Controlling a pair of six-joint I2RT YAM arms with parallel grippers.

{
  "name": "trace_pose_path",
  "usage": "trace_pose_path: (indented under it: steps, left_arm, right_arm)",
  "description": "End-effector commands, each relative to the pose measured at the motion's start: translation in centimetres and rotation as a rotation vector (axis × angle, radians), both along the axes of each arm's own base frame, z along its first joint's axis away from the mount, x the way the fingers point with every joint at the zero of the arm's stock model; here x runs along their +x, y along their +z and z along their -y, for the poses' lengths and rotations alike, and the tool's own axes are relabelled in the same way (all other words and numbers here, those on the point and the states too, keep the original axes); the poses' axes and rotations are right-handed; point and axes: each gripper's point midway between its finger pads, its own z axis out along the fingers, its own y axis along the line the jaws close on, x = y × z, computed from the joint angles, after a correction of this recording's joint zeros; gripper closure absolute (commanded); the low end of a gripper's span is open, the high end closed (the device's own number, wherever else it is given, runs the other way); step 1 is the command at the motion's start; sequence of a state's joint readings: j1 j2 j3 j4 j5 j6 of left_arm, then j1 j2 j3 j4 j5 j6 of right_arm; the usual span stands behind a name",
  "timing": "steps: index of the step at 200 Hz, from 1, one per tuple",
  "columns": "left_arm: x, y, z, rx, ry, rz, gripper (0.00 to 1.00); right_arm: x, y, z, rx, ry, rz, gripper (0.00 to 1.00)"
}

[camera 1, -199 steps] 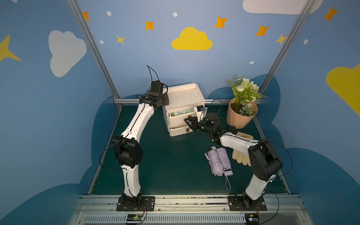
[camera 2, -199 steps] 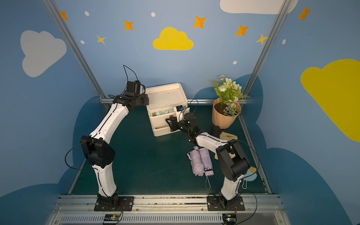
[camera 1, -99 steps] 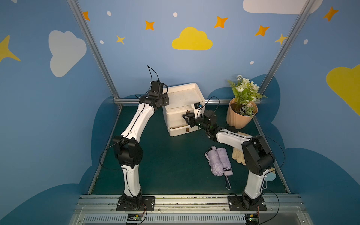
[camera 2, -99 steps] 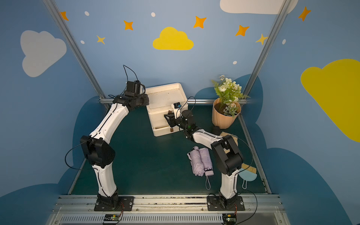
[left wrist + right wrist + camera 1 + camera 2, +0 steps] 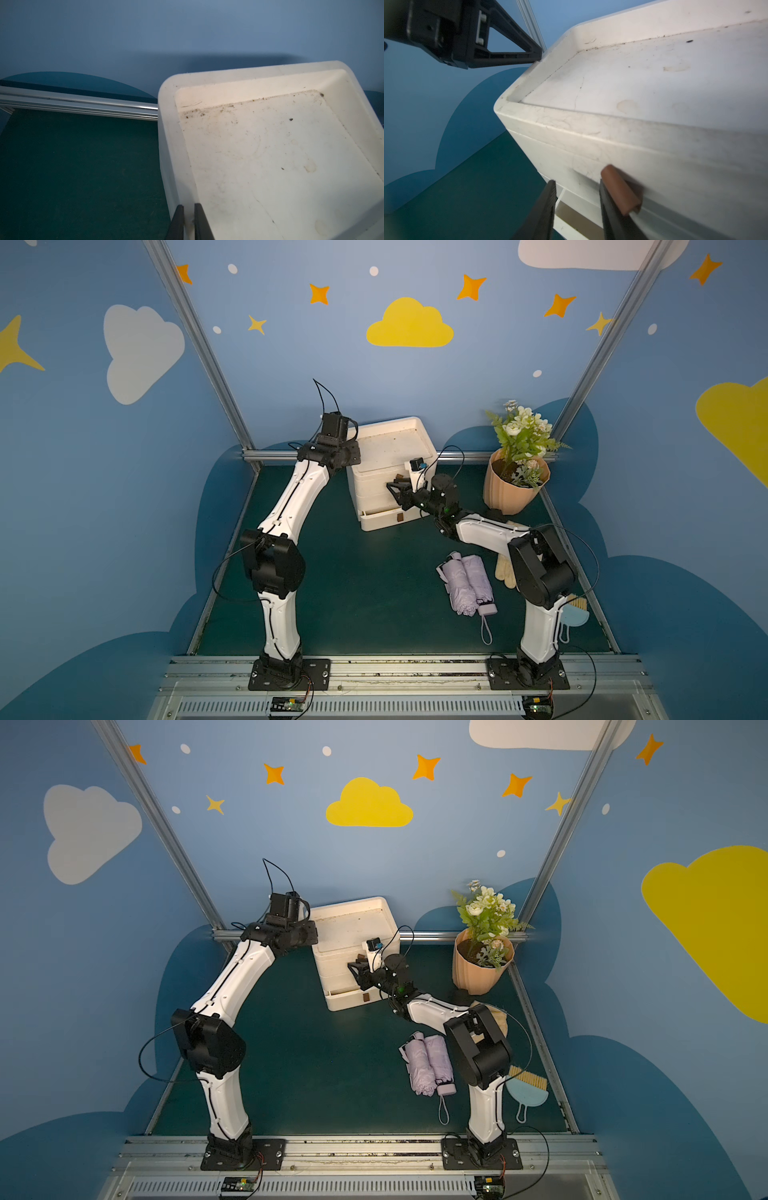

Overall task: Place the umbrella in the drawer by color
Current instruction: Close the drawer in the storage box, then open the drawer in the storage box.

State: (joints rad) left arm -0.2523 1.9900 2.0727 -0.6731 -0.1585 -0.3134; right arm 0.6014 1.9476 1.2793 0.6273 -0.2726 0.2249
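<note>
Landmark: white plastic drawer cabinet (image 5: 390,448), standing at the back of the dark green mat (image 5: 353,572).

- Left gripper (image 5: 189,205): fingers pressed together, tips resting on the cabinet's raised top rim midway along its edge on the left arm's side. The right wrist view shows the same contact (image 5: 538,57).
- Right gripper (image 5: 577,184): at the cabinet's front face, level with the upper drawer. Jaws spread, nothing between them. One finger lies against the side of the brown rod-shaped drawer handle (image 5: 618,187); the other stands clear of it. Seen in both top views (image 5: 397,487) (image 5: 357,967).
- Bottom drawer (image 5: 380,516) of the cabinet: pulled out slightly, a narrow gap visible above its front. The drawers above it look flush.
- Folded lilac fabric umbrella (image 5: 467,583) (image 5: 430,1065): lies flat on the mat in front of the cabinet, toward the right arm's side, well apart from it. Wrist strap trails away from the cabinet. Neither gripper touches it.
- Peach ribbed pot with white flowers (image 5: 513,489): beside the cabinet, on the right arm's side.
- Cream gloves (image 5: 505,572): just beside the umbrella, on the right arm's side, partly hidden by the right arm.
</note>
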Motion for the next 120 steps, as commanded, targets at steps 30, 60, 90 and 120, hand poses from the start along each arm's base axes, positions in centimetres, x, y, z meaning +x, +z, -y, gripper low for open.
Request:
trace_pose_path:
  steps: [30, 60, 90, 120]
  left_arm:
    - [-1.5, -4.9, 2.2, 0.001, -0.085, -0.157, 0.87]
    - [-1.4, -4.8, 2.3, -0.003, -0.087, -0.150, 0.87]
    - [-1.5, -4.7, 2.3, -0.004, -0.091, -0.153, 0.87]
    - [-1.5, -4.8, 2.3, -0.002, -0.092, -0.155, 0.87]
  right_arm:
    - [-2.1, 1.7, 4.3, 0.112, -0.024, -0.031, 0.42]
    - [-2.9, -1.7, 5.7, 0.184, 0.028, -0.228, 0.35]
    - [-1.8, -4.8, 6.5, 0.283, 0.026, -0.428, 0.37]
    - [-0.7, -6.0, 6.0, 0.304, 0.007, -0.479, 0.37]
